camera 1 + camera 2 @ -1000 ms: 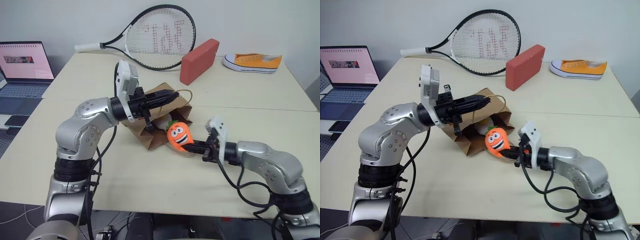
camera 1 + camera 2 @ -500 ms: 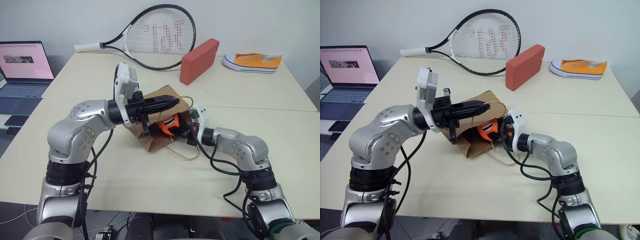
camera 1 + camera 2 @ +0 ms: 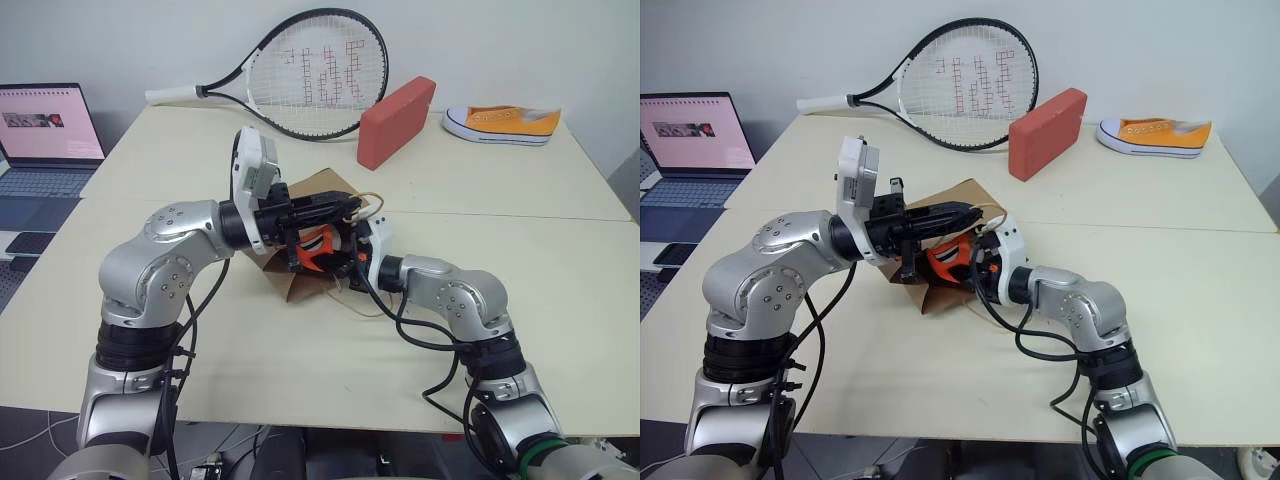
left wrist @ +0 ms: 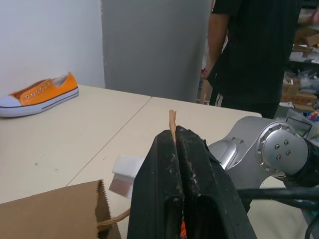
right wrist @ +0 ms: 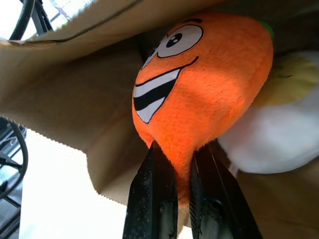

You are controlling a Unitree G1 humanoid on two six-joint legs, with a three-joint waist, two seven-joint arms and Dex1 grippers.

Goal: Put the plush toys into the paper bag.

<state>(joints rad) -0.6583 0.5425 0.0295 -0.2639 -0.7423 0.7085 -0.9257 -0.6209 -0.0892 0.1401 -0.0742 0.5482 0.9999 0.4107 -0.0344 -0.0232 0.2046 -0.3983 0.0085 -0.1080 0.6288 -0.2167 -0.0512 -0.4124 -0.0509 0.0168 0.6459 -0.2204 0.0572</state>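
The brown paper bag (image 3: 296, 286) lies on its side on the table with its mouth toward my right arm. My left gripper (image 3: 345, 206) is shut on the bag's cord handle, where a tan strip (image 4: 172, 118) sticks out between its fingers, and holds the mouth lifted. My right gripper (image 5: 184, 185) is shut on the narrow end of the orange carrot plush toy (image 5: 209, 84). The carrot (image 3: 315, 248) sits inside the bag's mouth. A white plush toy with a yellow patch (image 5: 279, 139) lies deeper in the bag, right beside the carrot.
A tennis racket (image 3: 300, 75), a red block (image 3: 398, 120) and an orange-and-white sneaker (image 3: 503, 122) lie at the back of the table. A laptop (image 3: 45, 130) stands far left. A person (image 4: 259, 50) stands beyond the table's right side.
My right gripper has carried the carrot leftward from in front of the bag into its mouth. My left gripper has kept its hold on the bag in place.
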